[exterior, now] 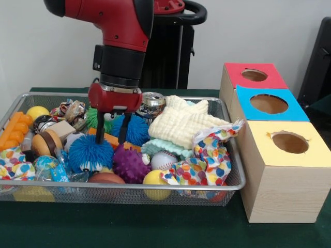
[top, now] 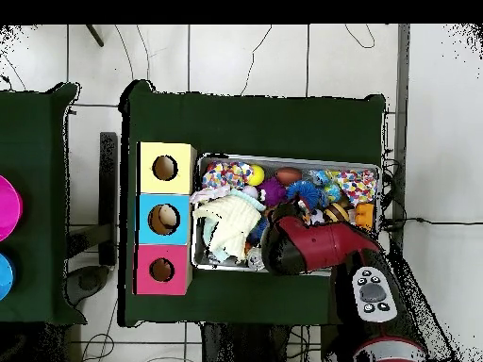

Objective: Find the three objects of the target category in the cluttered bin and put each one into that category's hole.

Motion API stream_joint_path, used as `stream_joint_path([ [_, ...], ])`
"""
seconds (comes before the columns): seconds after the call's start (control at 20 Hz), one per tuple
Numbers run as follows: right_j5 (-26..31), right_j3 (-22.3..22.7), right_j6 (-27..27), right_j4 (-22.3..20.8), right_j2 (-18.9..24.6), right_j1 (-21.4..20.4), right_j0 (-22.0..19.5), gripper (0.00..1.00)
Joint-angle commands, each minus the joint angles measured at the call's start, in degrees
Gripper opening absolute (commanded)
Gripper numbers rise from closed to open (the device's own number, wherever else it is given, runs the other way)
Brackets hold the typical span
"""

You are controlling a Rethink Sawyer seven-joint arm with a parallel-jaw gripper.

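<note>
Clutter is crowding the silver wire-mesh bin (exterior: 230,182) on every side of the red and black gripper (exterior: 111,135), which is hanging with its two dark fingers (exterior: 100,133) parted and empty, their tips dipping among the toys. Directly beneath and just in front of it a bright blue spiky rubber ball (exterior: 90,153) is sitting, with a purple knobbly ball (exterior: 129,164) beside that and a second, darker blue spiky ball (exterior: 135,129) touching the gripper's side. Behind the gripper a shiny crushed metal can (exterior: 152,102) is lying; any print on it is too small to read. A pale yellow waffle-textured cloth (exterior: 181,122) is spreading out beyond the darker ball, and a confetti-patterned crumpled fabric (exterior: 207,157) is draping over the bin's rim. A white baseball (exterior: 163,159) and a smooth yellow ball (exterior: 154,178) are resting nearer the front wall. On the gripper's other side an orange ridged plastic block (exterior: 15,128) is leaning. Well apart from the gripper, outside the bin, three wooden boxes are standing in a row, each with a round hole: red-topped box (exterior: 253,76), blue-topped box (exterior: 269,103) and yellow-topped box (exterior: 287,142).
</note>
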Motion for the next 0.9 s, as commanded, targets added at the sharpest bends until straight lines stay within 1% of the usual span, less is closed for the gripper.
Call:
stream_joint_path([
  [0.05, 4.67, -6.84, -3.30, -7.86, -0.24, 3.75, 2.95, 1.00],
  [0.2, 4.89, -7.79, -2.43, -10.11, -1.42, 4.26, 4.29, 1.00],
  [0.45, 4.48, -7.85, -0.10, -11.25, -2.19, 5.02, 5.11, 1.00],
  [0.65, 3.62, -8.06, 2.69, -10.82, -3.74, 6.04, 6.23, 1.00],
  [0.8, 3.44, -9.52, 3.95, -10.90, -6.52, 7.73, 8.32, 1.00],
  [0.9, 4.70, -10.50, 3.80, -11.00, -8.28, 8.59, 9.44, 1.00],
])
